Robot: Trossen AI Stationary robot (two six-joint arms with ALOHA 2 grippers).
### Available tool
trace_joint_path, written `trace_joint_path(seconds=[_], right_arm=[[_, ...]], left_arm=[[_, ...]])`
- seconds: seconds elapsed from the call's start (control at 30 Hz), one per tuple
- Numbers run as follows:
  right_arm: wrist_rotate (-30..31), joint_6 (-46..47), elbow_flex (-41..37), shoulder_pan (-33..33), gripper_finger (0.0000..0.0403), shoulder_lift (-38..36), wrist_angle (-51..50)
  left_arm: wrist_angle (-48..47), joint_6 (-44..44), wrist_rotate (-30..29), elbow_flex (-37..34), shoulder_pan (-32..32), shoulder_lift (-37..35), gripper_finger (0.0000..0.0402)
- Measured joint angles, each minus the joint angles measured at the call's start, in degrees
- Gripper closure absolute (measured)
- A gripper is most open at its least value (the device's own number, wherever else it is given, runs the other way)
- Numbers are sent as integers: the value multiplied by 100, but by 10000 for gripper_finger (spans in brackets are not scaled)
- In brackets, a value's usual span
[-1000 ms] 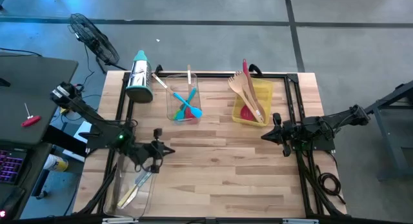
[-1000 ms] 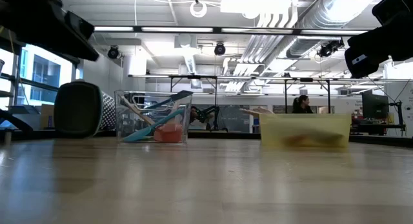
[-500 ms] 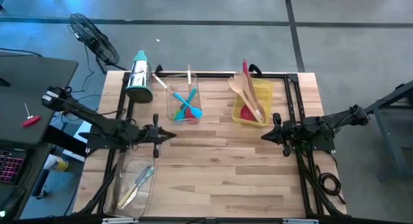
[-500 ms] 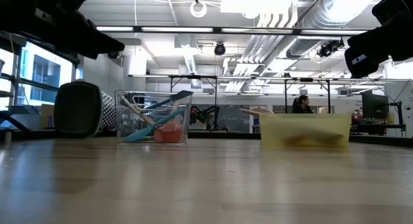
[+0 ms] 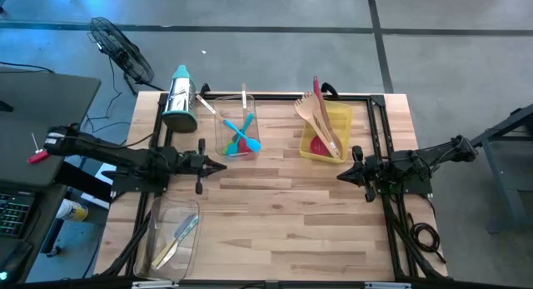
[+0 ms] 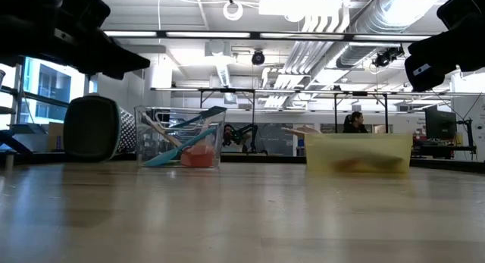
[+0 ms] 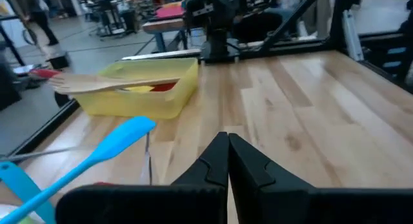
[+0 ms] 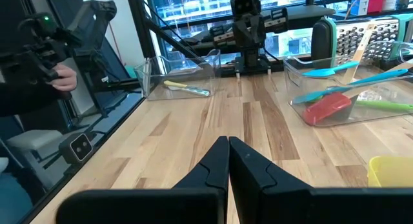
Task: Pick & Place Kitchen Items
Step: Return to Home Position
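Just short of the clear bin (image 5: 252, 110) at the table's (image 5: 283, 222) far edge, on its near left side, the left gripper (image 5: 219, 165) hangs over bare wood with its fingers pressed tip to tip and nothing between them. The blue spatula (image 5: 248, 132) stands propped inside that bin, its long axis slanting up and crossing another blue handle, so it lies beyond the gripper and a little to its right. The left arm is clearly the nearer one. The right gripper (image 5: 339, 176) waits well to the right of the clear bin, its fingers likewise closed and empty. The wooden spoons (image 5: 321, 122) sit in the yellow bin (image 5: 341, 114) to the right of the clear bin, and the knives (image 5: 175, 239) lie in a second clear bin (image 5: 162, 218) well apart from it, at the near left corner. No utensil shows loose on the wood, so the sorting looks finished. What remains is probably for the left arm to draw away without brushing the raised handles.
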Motion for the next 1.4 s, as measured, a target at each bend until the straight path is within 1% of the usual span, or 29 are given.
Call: trace_joint_path(seconds=[0.13, 0.37, 0.5, 0.67, 0.73, 0.8, 0.87, 1.13, 1.4], right_arm=[[0, 0, 0, 0, 400, 0, 0], [-2, 2, 0, 0, 400, 0, 0], [-2, 2, 0, 0, 400, 0, 1], [-2, 2, 0, 0, 400, 0, 0], [-2, 1, 0, 0, 400, 0, 0], [-2, 2, 0, 0, 400, 0, 0], [-2, 2, 0, 0, 400, 0, 0], [-2, 1, 0, 1, 400, 0, 0], [-2, 2, 0, 0, 400, 0, 0]], left_arm=[[-3, -120, 361, -256, 267, -554, 401], [-136, -145, 362, -667, 332, -1456, 401], [-818, -145, 276, -692, 334, -1901, 401], [-1322, -102, 194, -699, 334, -2251, 401], [-1772, 2, 163, -701, 334, -2357, 401], [-2300, 6, 14, -703, 334, -2436, 401], [-2620, -59, -123, -705, 334, -2470, 401], [-2664, 204, -191, -708, 334, -2458, 401], [-2666, 56, -163, -712, 334, -2458, 401]])
